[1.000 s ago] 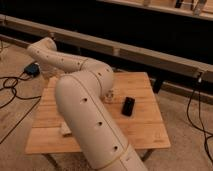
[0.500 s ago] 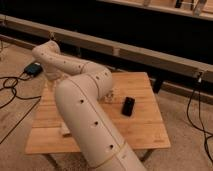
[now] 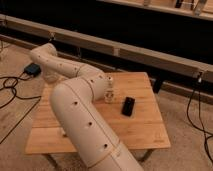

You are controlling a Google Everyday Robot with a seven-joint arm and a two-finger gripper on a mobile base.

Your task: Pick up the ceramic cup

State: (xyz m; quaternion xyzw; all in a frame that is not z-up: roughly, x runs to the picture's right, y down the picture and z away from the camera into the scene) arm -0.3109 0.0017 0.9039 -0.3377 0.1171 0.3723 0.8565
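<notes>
A small white ceramic cup [image 3: 108,92] stands upright near the middle of the wooden table [image 3: 145,132]. My large white arm [image 3: 82,117] rises from the bottom of the camera view, bends over the table's left half and reaches to the far left. The gripper [image 3: 50,76] is at the arm's end by the table's far left corner, well left of the cup and not touching it. The arm hides much of the table's left side.
A flat black object [image 3: 128,106] lies on the table just right of the cup. A black box [image 3: 32,69] and cables [image 3: 10,87] lie on the floor at left, and another cable [image 3: 192,112] hangs at right. A long rail [image 3: 150,52] runs behind the table.
The far end of my arm has shifted slightly to the right and downward. The cup and the black object have not moved.
</notes>
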